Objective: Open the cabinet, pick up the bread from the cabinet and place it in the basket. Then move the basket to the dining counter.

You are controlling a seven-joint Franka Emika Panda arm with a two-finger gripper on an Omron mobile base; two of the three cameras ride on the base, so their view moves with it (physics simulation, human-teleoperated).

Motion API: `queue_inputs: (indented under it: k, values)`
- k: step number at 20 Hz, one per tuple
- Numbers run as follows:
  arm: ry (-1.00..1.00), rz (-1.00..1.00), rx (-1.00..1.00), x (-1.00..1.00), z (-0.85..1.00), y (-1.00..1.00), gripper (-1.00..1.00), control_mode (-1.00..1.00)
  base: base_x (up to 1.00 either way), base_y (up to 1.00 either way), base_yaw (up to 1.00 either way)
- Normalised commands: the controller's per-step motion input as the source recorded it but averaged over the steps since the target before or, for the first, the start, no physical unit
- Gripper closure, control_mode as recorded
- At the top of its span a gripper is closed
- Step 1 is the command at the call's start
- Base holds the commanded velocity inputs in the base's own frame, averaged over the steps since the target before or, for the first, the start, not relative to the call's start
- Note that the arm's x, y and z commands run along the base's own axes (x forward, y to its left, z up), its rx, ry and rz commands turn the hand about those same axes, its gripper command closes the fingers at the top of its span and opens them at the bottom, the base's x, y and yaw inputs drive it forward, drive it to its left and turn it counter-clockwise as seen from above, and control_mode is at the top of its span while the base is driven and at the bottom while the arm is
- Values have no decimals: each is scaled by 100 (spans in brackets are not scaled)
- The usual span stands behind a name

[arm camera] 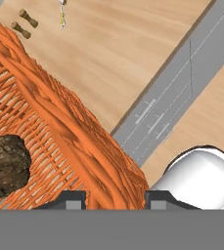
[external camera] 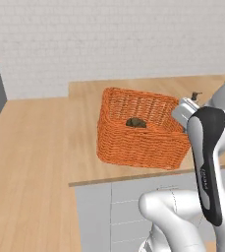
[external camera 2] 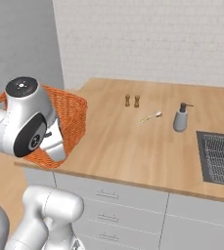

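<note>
No readable text, labels or numbers on anything.

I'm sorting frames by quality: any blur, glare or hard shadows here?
Left base view: basket weave and bread sharp, light flat. Right base view: only faint shadow beside the soap dispenser, no glare. Hand view: basket rim crisp though very near.

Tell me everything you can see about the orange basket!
The basket is bright orange, woven like wicker, rectangular with tall sides and an open top. It stands upright on the wooden dining counter, near the front edge at its corner. The small dark brown bread lies inside on the bottom. In the hand view, the robot's fingers straddle one side wall's rim, gripping it.
</note>
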Motion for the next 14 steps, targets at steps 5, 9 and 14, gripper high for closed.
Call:
queue_inputs:
  k: [5,9,14]
  values:
    - [0,0,0,0,0,0,100,100,42,0,13]
    - [5,11,2,65,-14,-29,100,-100,14,-3,3]
    - [6,13,2,100,-33,-38,100,-100,0,0,0]
